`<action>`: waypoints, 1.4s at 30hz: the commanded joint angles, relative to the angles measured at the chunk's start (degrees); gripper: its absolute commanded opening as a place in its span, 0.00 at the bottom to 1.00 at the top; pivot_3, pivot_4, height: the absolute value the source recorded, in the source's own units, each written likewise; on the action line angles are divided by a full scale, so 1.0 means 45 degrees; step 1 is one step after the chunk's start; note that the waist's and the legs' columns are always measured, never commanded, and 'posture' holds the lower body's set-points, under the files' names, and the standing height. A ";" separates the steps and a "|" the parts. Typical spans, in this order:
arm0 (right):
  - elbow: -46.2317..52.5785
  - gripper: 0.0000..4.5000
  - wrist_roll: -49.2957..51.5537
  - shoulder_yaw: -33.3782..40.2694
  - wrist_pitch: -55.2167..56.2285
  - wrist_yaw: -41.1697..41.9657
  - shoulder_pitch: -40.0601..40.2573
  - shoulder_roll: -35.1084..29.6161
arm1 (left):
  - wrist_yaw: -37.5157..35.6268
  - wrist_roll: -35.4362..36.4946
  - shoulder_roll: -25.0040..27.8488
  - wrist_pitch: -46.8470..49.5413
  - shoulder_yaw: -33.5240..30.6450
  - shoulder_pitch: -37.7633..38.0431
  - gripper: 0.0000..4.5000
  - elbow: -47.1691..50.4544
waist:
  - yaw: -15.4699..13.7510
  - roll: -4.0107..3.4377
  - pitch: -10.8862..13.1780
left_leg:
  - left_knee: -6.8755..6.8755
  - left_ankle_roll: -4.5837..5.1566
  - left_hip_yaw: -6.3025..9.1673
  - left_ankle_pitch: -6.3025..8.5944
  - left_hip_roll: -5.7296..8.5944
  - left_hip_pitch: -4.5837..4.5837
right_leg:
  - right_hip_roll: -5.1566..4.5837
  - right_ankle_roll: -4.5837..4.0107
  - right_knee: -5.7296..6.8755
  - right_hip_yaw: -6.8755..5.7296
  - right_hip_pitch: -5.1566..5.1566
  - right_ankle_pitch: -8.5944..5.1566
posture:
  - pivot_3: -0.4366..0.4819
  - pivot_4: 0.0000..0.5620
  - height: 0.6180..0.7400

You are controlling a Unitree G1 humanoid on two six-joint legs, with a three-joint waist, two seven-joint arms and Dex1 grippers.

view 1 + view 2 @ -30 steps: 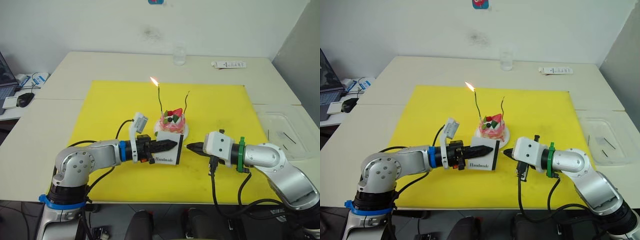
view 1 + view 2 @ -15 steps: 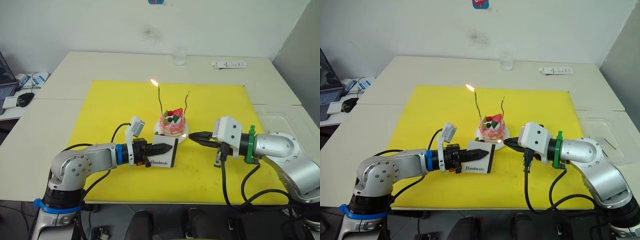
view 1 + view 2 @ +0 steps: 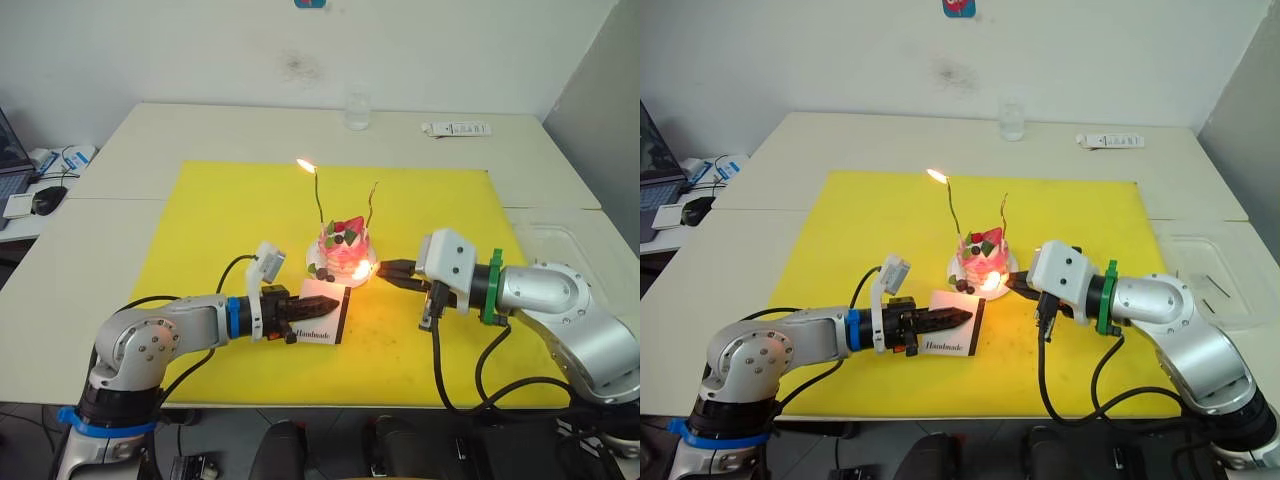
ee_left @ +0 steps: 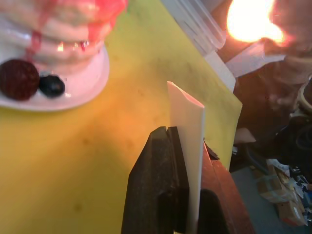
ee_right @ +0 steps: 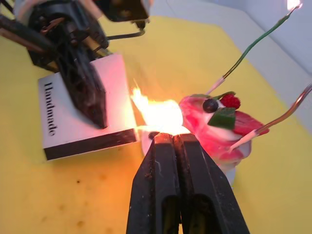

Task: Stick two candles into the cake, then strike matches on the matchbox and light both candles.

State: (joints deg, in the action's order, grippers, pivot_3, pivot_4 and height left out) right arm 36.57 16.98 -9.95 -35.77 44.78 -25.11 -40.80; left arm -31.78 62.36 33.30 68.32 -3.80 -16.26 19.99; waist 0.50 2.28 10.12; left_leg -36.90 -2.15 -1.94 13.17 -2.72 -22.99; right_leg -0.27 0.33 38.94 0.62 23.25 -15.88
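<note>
match flare beside the cake

since a second ago, the right gripper (image 3: 1012, 283) has been brought up beside the cake (image 3: 982, 258), its fingers pressed together on a flaring match (image 5: 158, 119). the matchbox (image 3: 950, 324) is clamped on edge by the left gripper (image 3: 958, 317), near the plate (image 4: 85, 83). two candles (image 3: 319, 200) are stuck in the cake; one is lit.

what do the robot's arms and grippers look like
Both arms are silver-grey metal with rounded joints. The left arm has blue rings, the right arm a green one. Each wrist carries a white camera block and loose black cables. The left gripper and right gripper have black fingers.
</note>
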 commanded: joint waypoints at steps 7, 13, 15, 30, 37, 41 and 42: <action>-0.1348 0.00 -0.0672 0.0287 0.0351 -0.0348 -0.2347 0.0148 | -0.0055 0.0206 -0.0005 -0.0082 -0.0136 0.0131 0.00 0.0647 | -0.0009 0.0000 0.0000 | -0.0002 0.0000 -0.0007 0.0000 0.0007 -0.0004 | -0.0005 -0.0001 -0.0002 0.0004 0.0000 0.0000 | 0.48 0.27 1.00; -0.1903 0.00 -0.0995 0.0401 0.0562 -0.0438 -0.2972 0.0098 | -0.0068 0.0255 -0.0020 -0.0068 -0.0137 0.0089 0.00 0.0629 | -0.0009 0.0000 0.0000 | 0.0003 0.0001 -0.0006 0.0000 0.0002 -0.0005 | -0.0004 -0.0003 -0.0003 0.0004 0.0005 -0.0002 | 0.48 0.27 1.00; -0.2140 0.00 -0.1160 0.0407 0.0697 -0.0508 -0.3103 0.0129 | -0.0060 0.0286 -0.0045 -0.0055 -0.0133 0.0034 0.00 0.0606 | -0.0008 0.0000 0.0000 | 0.0002 0.0001 -0.0006 0.0000 0.0002 -0.0005 | -0.0004 -0.0004 -0.0003 0.0005 0.0005 -0.0001 | 0.48 0.27 1.00; -0.3135 0.00 -0.1962 0.0388 0.1622 -0.0618 -0.3185 0.0480 | -0.0064 0.0258 -0.0131 -0.0034 -0.0051 -0.0065 0.00 0.0622 | -0.0008 -0.0001 0.0000 | 0.0001 0.0001 -0.0008 0.0000 0.0002 -0.0005 | -0.0004 -0.0004 -0.0002 0.0005 0.0005 -0.0001 | 0.48 0.27 1.00; -0.3050 0.00 -0.2004 0.0445 0.1587 -0.0552 -0.3227 0.0601 | -0.0057 0.0290 -0.0148 -0.0016 -0.0061 -0.0092 0.00 0.0625 | -0.0008 0.0000 0.0000 | 0.0002 0.0001 -0.0009 0.0000 0.0001 -0.0005 | -0.0004 -0.0004 -0.0002 0.0006 0.0004 -0.0001 | 0.48 0.27 1.00; -0.2987 0.00 -0.1996 0.0436 0.1512 -0.0525 -0.3222 0.0590 | -0.0058 0.0299 -0.0162 -0.0010 -0.0058 -0.0132 0.00 0.0607 | -0.0009 -0.0001 0.0000 | 0.0002 0.0001 -0.0007 0.0000 0.0001 -0.0005 | -0.0004 -0.0005 -0.0001 0.0005 0.0005 -0.0001 | 0.48 0.27 1.00; -0.2979 0.00 -0.1996 0.0435 0.1502 -0.0527 -0.3218 0.0590 | -0.0058 0.0302 -0.0168 -0.0008 -0.0057 -0.0141 0.00 0.0604 | -0.0009 -0.0001 0.0000 | 0.0002 0.0001 -0.0007 0.0000 0.0001 -0.0005 | -0.0004 -0.0005 -0.0001 0.0005 0.0005 -0.0001 | 0.48 0.27 1.00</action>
State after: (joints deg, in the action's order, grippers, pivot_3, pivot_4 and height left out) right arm 21.58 7.92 -9.99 -29.42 42.44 -37.92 -38.02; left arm -31.79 62.63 32.77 68.40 -3.79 -16.18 21.02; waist 0.46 2.28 10.13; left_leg -36.89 -2.15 -1.97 13.17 -2.72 -23.01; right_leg -0.29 0.31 38.93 0.64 23.27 -15.88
